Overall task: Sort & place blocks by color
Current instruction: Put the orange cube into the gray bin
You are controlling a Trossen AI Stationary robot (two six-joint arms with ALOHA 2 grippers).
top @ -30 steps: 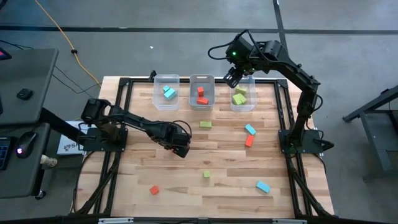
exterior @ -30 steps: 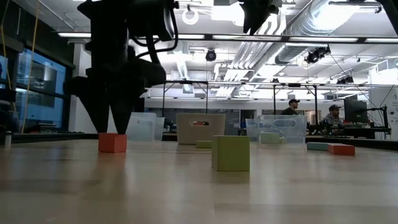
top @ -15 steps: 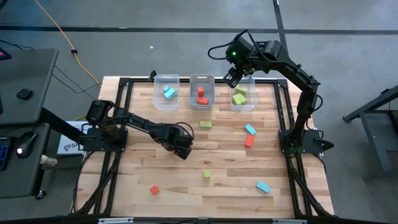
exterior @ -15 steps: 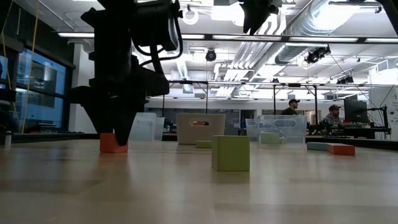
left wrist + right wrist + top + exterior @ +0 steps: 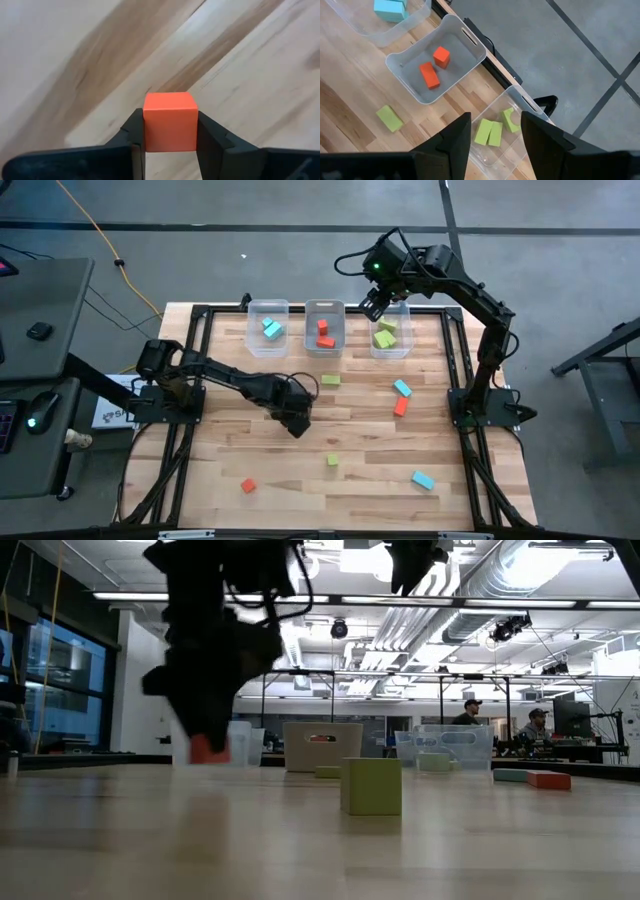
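Lifted since the earlier frame: left gripper now pinches the red-orange cube between both fingers, just off the table, on the near side of the middle bin. Earlier it sat on the wood with the fingers spread around it. Right gripper hangs over the green bin, beside the middle bin, fingers apart, empty. A loose green block lies nearer to the middle bin.
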